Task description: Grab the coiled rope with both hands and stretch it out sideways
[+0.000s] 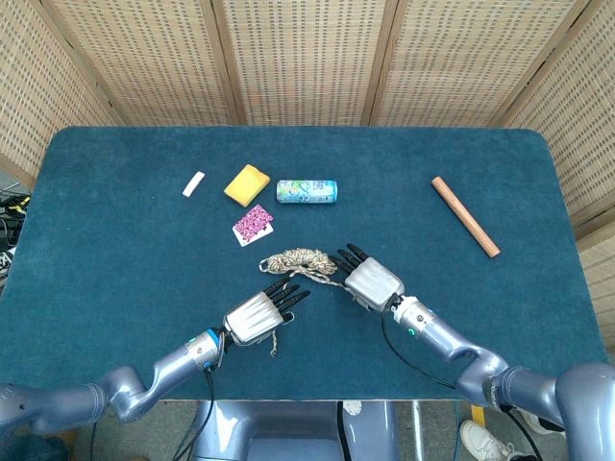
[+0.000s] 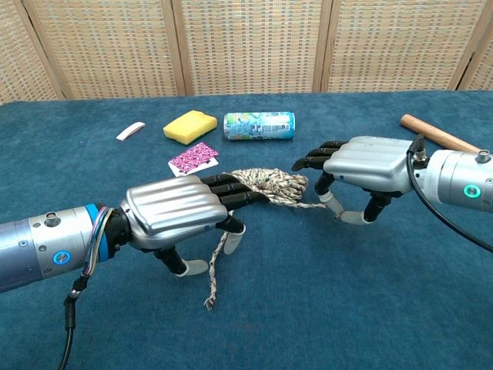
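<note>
So we've got both hands at the beige braided coiled rope [image 2: 266, 183], w/ only the right one gripping yet. Left hand [image 2: 173, 212] is spread over its loose tail, right hand [image 2: 368, 166] pinching the rope's end at the coil's right, the left holding nothing. Gripping with the left & stretching sideways are left.

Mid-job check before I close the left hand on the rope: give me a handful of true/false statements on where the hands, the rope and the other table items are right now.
1. The coiled rope lies between the two hands. True.
2. The left hand has lifted the rope clear of the table. False: the rope lies on the cloth, its loose tail trailing toward the near edge under that hand.
3. The right hand has its thumb and finger pinched on the rope's end, near the coil's right side. True.
4. The wooden stick lies beside the yellow sponge. False: it lies far off on the right side; the can is what lies beside the sponge.
5. The can stands upright. False: it lies on its side.
</note>
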Controlling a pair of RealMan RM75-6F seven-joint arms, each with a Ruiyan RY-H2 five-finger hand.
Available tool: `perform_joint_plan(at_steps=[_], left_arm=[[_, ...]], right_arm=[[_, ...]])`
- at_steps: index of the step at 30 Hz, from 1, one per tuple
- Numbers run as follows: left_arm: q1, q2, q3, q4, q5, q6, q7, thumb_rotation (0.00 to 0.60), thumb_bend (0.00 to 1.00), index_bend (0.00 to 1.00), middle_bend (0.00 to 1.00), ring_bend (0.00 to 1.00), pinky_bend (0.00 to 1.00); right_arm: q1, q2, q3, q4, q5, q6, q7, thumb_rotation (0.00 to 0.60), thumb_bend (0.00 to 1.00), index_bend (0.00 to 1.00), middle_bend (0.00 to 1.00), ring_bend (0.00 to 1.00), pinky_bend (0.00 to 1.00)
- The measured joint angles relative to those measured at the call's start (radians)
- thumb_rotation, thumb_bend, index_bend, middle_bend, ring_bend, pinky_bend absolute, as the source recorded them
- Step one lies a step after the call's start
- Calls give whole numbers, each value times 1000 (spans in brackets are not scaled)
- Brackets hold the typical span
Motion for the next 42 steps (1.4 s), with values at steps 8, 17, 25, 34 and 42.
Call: perform_joint_plan(at_steps=[8, 17, 25, 34, 42], left_arm=[[-4, -25, 22, 17, -20, 2, 9, 600, 329, 463, 0, 0, 0], [-1, -23, 39, 12, -31, 16, 41, 600, 335, 463, 0, 0, 0], [1, -32, 51, 27, -45, 17, 47, 600, 337, 463, 0, 0, 0], [-6, -51, 59, 51, -45, 26, 42, 600, 386, 495, 0, 0, 0], [-11, -60, 63, 65, -48, 32, 31, 600, 388, 509, 0, 0, 0]], right_arm=[[-3, -6, -2, 20, -15, 10, 29, 600, 514, 631, 50, 0, 0], [-5, -10, -3, 31, -24, 17, 44, 600, 515, 631, 50, 0, 0], [-7, -11, -3, 30, -28, 19, 38, 600, 514, 631, 51, 0, 0], [-9, -13, -2, 26, -26, 15, 24, 600, 515, 631, 54, 0, 0], [-10, -16, -2, 27, -24, 10, 18, 600, 515, 632, 57, 0, 0]])
